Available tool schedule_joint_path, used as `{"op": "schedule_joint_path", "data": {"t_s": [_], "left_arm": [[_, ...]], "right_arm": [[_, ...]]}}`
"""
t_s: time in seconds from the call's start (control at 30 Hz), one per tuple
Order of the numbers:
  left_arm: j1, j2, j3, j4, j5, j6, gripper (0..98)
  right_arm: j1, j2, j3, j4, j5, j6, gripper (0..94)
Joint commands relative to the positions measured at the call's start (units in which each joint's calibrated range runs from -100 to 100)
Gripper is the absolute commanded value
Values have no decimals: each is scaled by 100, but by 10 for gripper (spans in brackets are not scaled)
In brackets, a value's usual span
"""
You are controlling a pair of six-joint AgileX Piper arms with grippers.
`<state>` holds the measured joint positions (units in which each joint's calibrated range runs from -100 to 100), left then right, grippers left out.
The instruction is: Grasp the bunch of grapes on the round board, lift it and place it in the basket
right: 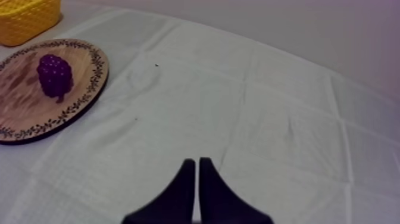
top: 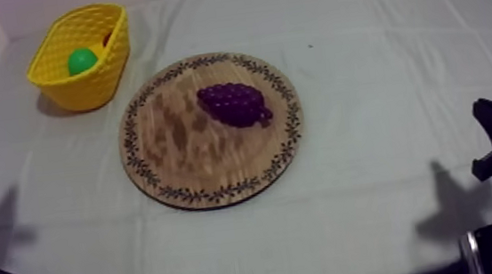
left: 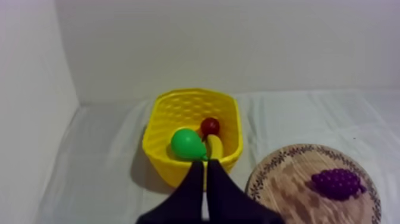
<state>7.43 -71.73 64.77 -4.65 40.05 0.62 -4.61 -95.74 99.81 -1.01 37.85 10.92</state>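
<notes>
My left end effector [left: 204, 163] has its fingers pressed together on nothing and points at the yellow basket [left: 161, 128]. The basket sits at the worktop's [top: 367, 70] far left corner and holds a pear [left: 187, 144], a small red fruit [left: 209, 126] and a banana [left: 215, 146]. My right end effector [right: 196, 161] is likewise closed and bare, over open cloth toward the right edge. The bunch of grapes [top: 233, 104] lies on the wooden board [top: 180, 151] mid-worktop, just beside the basket.
</notes>
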Motion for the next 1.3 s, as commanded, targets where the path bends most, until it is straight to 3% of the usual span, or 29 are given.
{"op": "schedule_joint_path", "data": {"t_s": [0.0,0.23,0.47,0.97,1.27], "left_arm": [[273,559,-763,-29,154,-42,0],[1002,1845,-2577,-171,960,56,0],[1471,3118,-3975,-180,1705,8,0],[2532,5021,-5107,-339,2642,-147,0],[2803,6179,-5388,-438,2667,-243,0]], "right_arm": [[2,-1,-3,1,-3,0,4],[2,-1,-3,1,-3,1,4],[2,-1,-3,1,-3,0,4],[2,-1,-3,1,-3,0,4],[2,-1,-3,1,-3,0,4]]}}
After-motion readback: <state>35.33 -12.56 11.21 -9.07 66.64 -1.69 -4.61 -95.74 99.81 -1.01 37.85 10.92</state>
